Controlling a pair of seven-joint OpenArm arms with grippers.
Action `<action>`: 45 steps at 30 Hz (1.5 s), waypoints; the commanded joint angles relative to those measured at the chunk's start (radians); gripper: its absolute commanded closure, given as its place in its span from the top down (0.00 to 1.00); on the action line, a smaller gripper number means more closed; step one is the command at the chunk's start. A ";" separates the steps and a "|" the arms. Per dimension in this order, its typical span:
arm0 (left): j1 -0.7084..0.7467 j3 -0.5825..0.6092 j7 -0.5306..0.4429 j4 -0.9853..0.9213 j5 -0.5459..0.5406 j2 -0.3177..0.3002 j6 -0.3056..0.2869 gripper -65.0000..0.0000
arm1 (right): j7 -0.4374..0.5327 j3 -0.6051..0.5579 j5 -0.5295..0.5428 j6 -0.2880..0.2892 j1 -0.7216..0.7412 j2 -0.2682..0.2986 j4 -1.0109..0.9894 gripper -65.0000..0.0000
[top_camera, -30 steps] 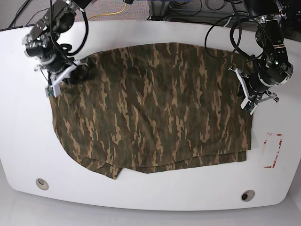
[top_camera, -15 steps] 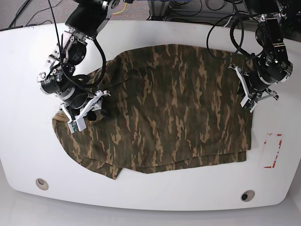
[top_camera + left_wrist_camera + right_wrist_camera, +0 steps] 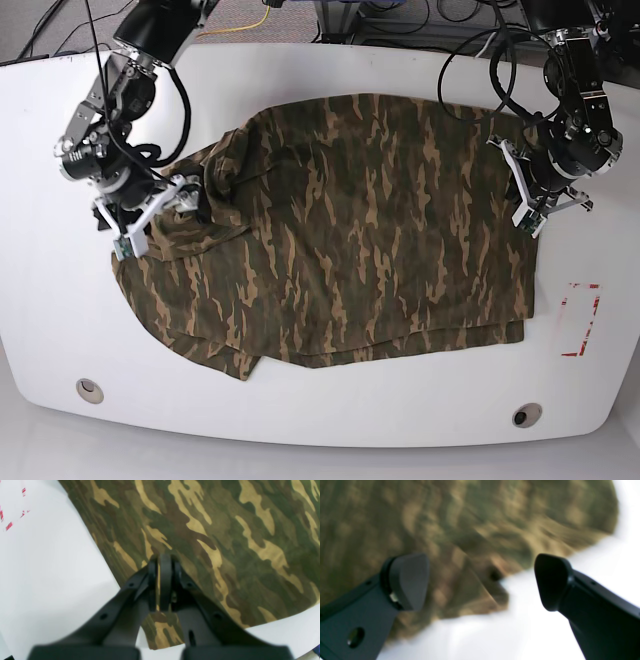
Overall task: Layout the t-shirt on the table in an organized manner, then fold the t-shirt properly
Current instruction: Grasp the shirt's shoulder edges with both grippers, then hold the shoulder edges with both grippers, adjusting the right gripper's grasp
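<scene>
The camouflage t-shirt [image 3: 350, 230] lies spread across the white table [image 3: 320, 420], bunched in folds at its left side. My right gripper [image 3: 155, 215] hovers over that bunched left part. In the right wrist view it [image 3: 480, 580] is open, its fingers wide apart with nothing between them, above the blurred t-shirt [image 3: 445, 517] edge and the table [image 3: 520, 630]. My left gripper [image 3: 522, 195] sits at the shirt's right edge. In the left wrist view it [image 3: 162, 560] is shut, with nothing between its fingers, above the flat t-shirt.
A red rectangular outline mark [image 3: 582, 320] is on the table to the right of the shirt, and shows as red marks [image 3: 10, 525] in the left wrist view. Two round holes [image 3: 89, 389] [image 3: 526, 414] lie near the front edge. Cables [image 3: 400, 20] run behind the table.
My right gripper carried the shirt's left edge inward and down, then opened, let the cloth go and drew back to the left. The left gripper has hardly moved and stays shut.
</scene>
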 commanded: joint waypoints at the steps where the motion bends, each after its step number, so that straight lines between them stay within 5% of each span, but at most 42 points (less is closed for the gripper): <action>1: -0.013 -0.003 -0.015 0.015 -0.010 -0.010 -0.001 0.01 | 0.012 -0.002 0.021 0.021 -0.026 0.021 0.048 1.00; 20: -0.011 -0.003 -0.015 0.001 -0.010 -0.010 -0.001 0.01 | 0.083 0.025 0.017 0.052 -0.039 0.049 -0.142 0.98; 23: -0.011 -0.003 -0.015 0.001 -0.010 -0.010 -0.001 0.01 | 0.084 0.025 0.017 0.052 -0.039 0.051 -0.147 0.87; 30: -0.010 -0.003 -0.015 0.001 -0.010 -0.010 -0.001 0.01 | 0.084 0.025 0.019 0.052 -0.043 0.051 -0.142 0.30; 35: -0.004 -0.003 -0.015 0.001 -0.010 -0.010 -0.001 0.01 | 0.084 0.025 0.019 0.052 -0.055 0.051 -0.141 0.04; 42: -0.004 -0.003 -0.015 0.001 -0.010 -0.010 -0.001 0.01 | 0.084 0.025 0.019 0.052 -0.083 0.047 -0.085 0.01; 45: -0.004 -0.003 -0.015 0.001 -0.010 -0.010 -0.001 0.01 | 0.084 0.025 0.019 0.052 -0.095 0.046 -0.070 0.07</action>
